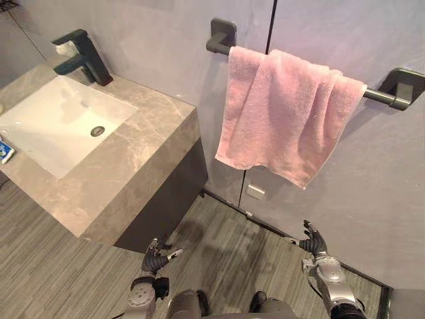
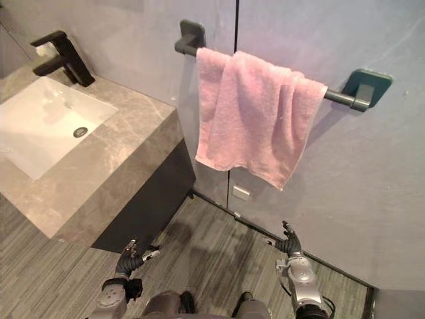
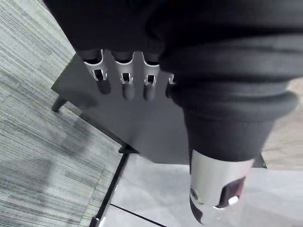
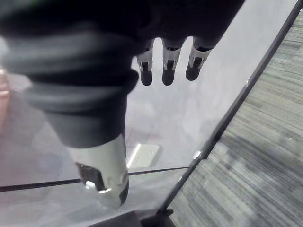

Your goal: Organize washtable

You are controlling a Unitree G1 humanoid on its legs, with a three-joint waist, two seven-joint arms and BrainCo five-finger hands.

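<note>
Bench of beige veined stone fills the left side of the head views, standing against a pale grey wall. A white rectangular basin is sunk into the bench top, with a round drain in its floor and a black angular faucet at its back edge. A small blue object lies at the basin's near left edge; I cannot tell what it is. Under the stone top sits a dark cabinet.

To the right of the bench, a pink towel hangs bunched over a dark rail fixed to the wall. Low on the wall below the towel is a small white plate. The floor is grey wood-look planking.

The left hand hangs low near the cabinet's corner, its fingers loosely straight and holding nothing. The right hand is low near the wall, below the towel and well apart from it, fingers likewise relaxed and empty.
</note>
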